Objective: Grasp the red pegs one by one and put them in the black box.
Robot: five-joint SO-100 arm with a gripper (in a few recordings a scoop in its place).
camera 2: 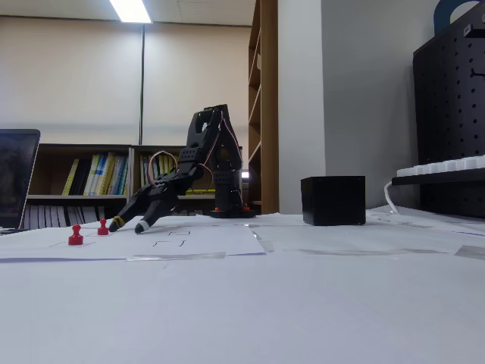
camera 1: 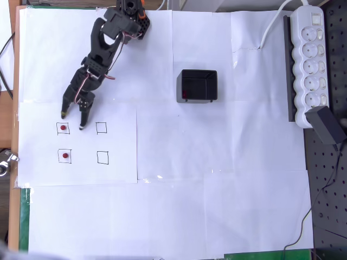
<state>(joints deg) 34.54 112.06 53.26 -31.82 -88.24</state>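
Black arm (camera 1: pixel 103 51) reaching from the top of the overhead view down toward the sheet (camera 1: pixel 81 143) with four drawn squares. Gripper (camera 1: pixel 73 120) low over the sheet's upper edge, fingers spread, pinching nothing; one tip (camera 1: pixel 63 115) just above the upper-left square, the other (camera 1: pixel 82 127) between the two upper squares. Two red pegs in the left-hand squares: upper peg (camera 1: pixel 63 128) just below and between the tips, apart from both; lower peg (camera 1: pixel 65 156) well clear of them. Right-hand squares (camera 1: pixel 102 143) bare. Black box (camera 1: pixel 197 85) on the white paper-covered table (camera 1: pixel 217 206), well to the right of the sheet, with a small red spot (camera 1: pixel 185 95) at its inner left wall, too dim to tell what. In the fixed view, gripper (camera 2: pixel 126 224) slanting down, tips near the table, pegs (camera 2: pixel 89 231) standing upright to its left, box (camera 2: pixel 333 200) off to the right. Power strip (camera 1: pixel 309 62) and black adapter (camera 1: pixel 328 124) along the right edge in the overhead view.
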